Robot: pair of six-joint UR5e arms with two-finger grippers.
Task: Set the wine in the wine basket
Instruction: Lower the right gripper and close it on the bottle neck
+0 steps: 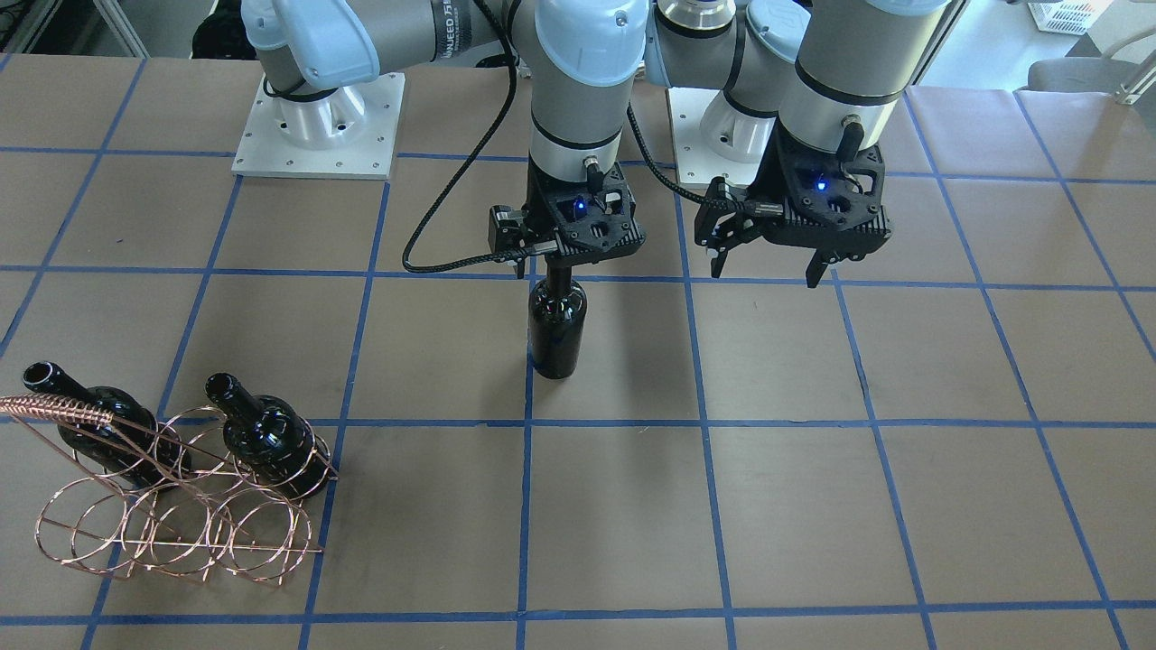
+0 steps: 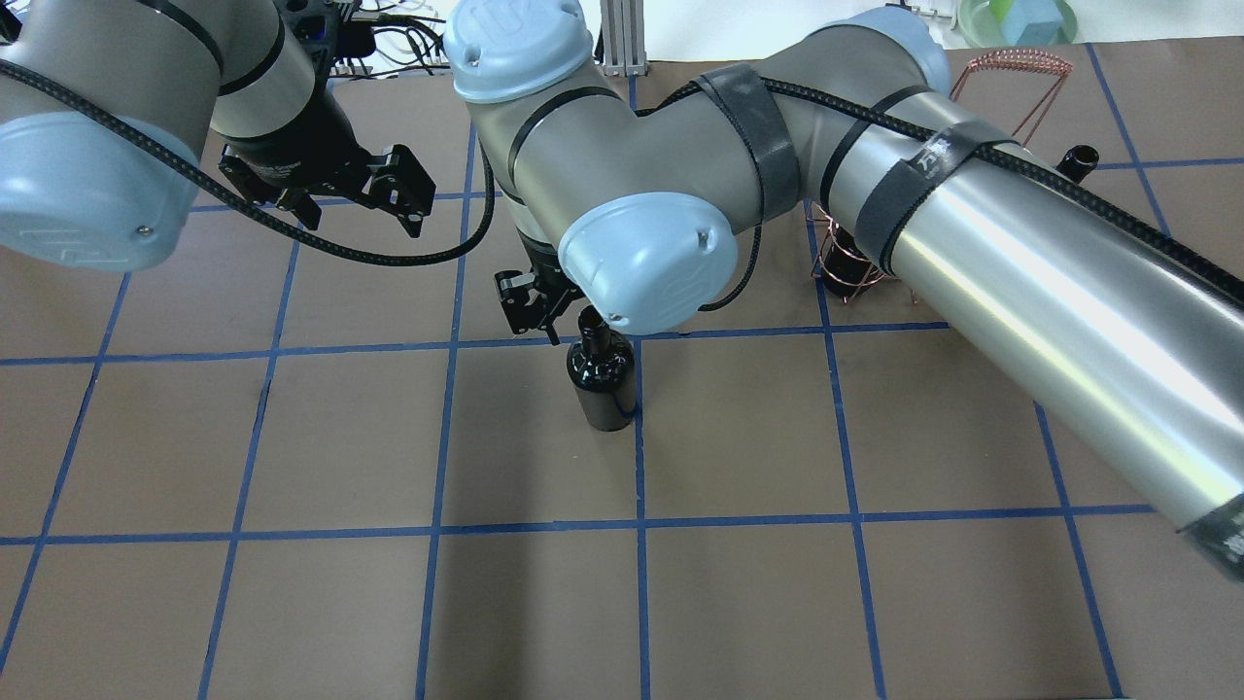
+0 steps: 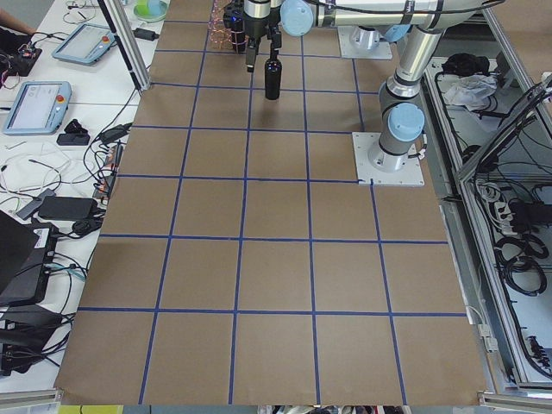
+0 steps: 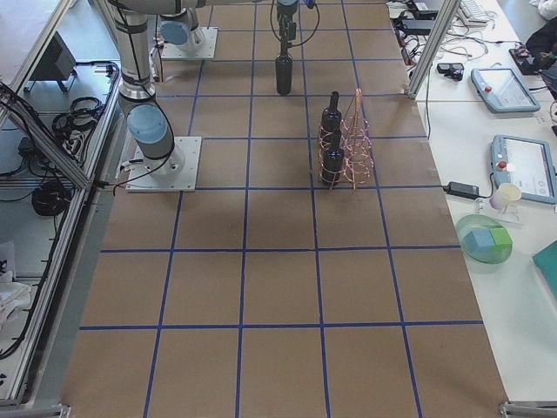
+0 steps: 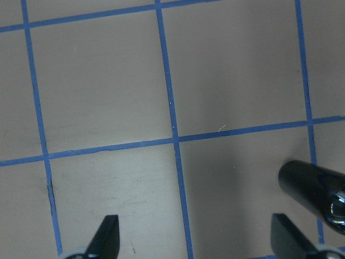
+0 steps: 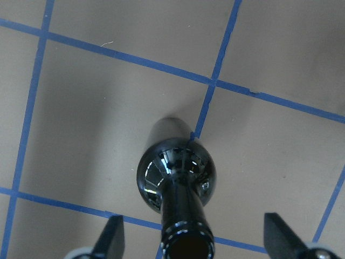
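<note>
A dark glass wine bottle (image 1: 557, 329) stands upright on the brown table near its middle. It also shows in the overhead view (image 2: 604, 379) and in the right wrist view (image 6: 175, 172). My right gripper (image 1: 558, 264) hangs over it, and its fingers (image 6: 113, 240) stand wide apart on either side of the neck without touching it. My left gripper (image 1: 768, 271) is open and empty, hovering beside it, with the bottle at the edge of the left wrist view (image 5: 315, 189). The copper wire wine basket (image 1: 172, 506) holds two like bottles (image 1: 262, 433) (image 1: 99, 424).
The table is brown paper with a blue tape grid (image 1: 528, 506). Both arm bases (image 1: 316, 126) sit at the robot's side. In the overhead view my right arm hides most of the basket (image 2: 1011, 63). Operator desks with tablets (image 4: 500, 87) line the far side.
</note>
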